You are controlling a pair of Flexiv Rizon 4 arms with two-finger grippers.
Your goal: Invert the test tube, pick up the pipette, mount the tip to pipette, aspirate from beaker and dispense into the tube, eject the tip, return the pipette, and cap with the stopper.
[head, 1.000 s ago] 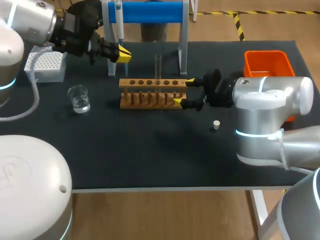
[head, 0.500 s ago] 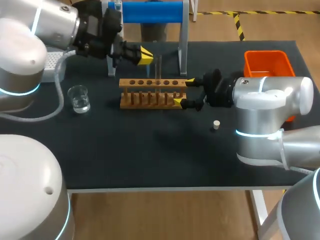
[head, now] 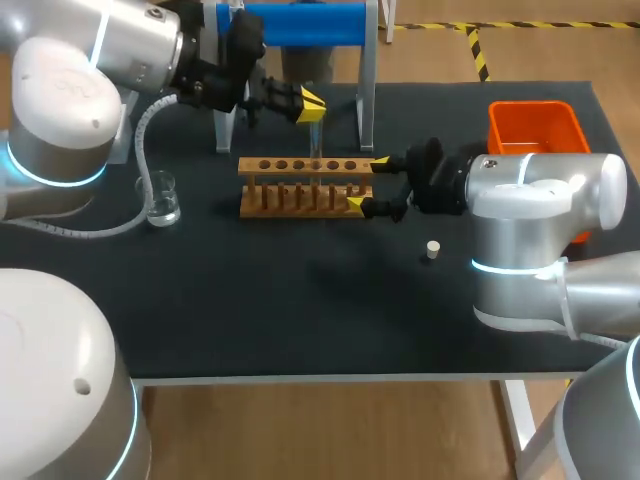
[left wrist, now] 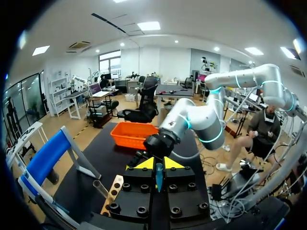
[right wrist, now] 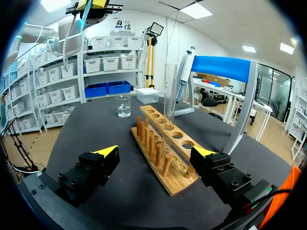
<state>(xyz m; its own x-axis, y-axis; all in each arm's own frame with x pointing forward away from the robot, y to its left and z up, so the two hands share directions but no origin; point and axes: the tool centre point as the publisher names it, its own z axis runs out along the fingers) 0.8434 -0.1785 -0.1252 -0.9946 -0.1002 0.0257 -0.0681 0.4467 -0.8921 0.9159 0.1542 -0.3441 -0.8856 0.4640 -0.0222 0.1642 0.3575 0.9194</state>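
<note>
We judge the upright clear glass test tube (head: pixel 316 135) light, slick, fragile: grip above the wooden rack (head: pixel 290 200); left pincer (head: pixel 308 102) pressed together, right pincer (head: pixel 367 182) spread.

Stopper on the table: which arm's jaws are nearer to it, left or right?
Right. The right arm has its jaws at the wooden rack's end, close to the stopper; the left arm holds its jaws beyond the rack by the test tube, much farther off.

a clear test tube (head: pixel 316 140) stands upright in a middle hole of the wooden rack (head: pixel 300 195). a glass beaker (head: pixel 160 197) holding clear liquid sits at the rack's nine o'clock and a small pale stopper (head: pixel 432 249) at its four o'clock. the pipette (right wrist: pixel 184 69) hangs on the blue stand (head: pixel 310 22) at eleven o'clock.
</note>
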